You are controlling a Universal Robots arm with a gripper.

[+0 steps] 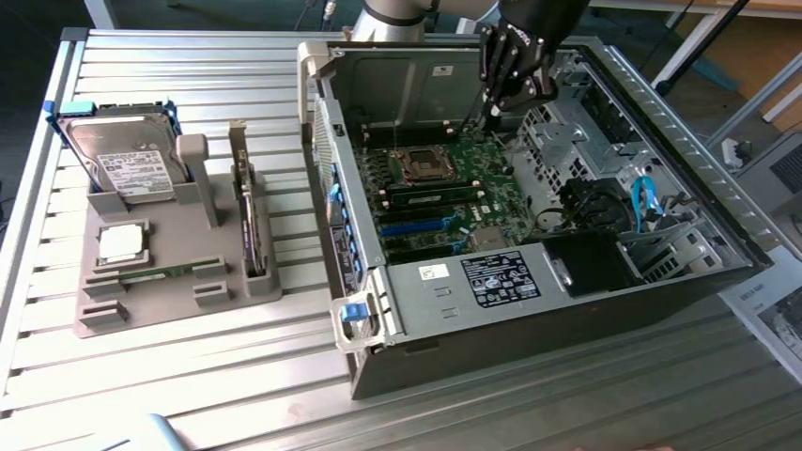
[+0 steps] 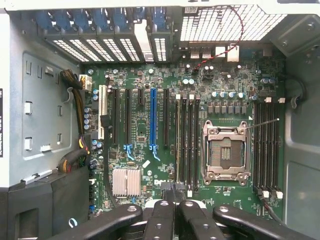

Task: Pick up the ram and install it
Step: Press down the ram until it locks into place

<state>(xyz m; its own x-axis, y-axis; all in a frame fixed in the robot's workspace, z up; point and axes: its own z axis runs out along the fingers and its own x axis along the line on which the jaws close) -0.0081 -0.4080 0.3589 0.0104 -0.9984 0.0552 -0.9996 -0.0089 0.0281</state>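
Gripper [image 2: 173, 201] well apart from ram [image 1: 161, 273]

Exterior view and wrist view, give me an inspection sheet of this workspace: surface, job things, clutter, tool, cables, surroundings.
Surface: slatted metal table, carrying a grey holder and an open computer case.
Job's things: ram, a thin green stick that seems to lie flat in the holder; motherboard with dark memory slots beside the empty processor socket.
Clutter: hard drive, square processor chip and a dark upright card, all on the holder.
Tool: tool shut, above the motherboard inside the case; nothing seen held.
Cables: blue cable; black and yellow bundle; red and black twisted wire.
Surroundings: printed sheets at the exterior view's right.
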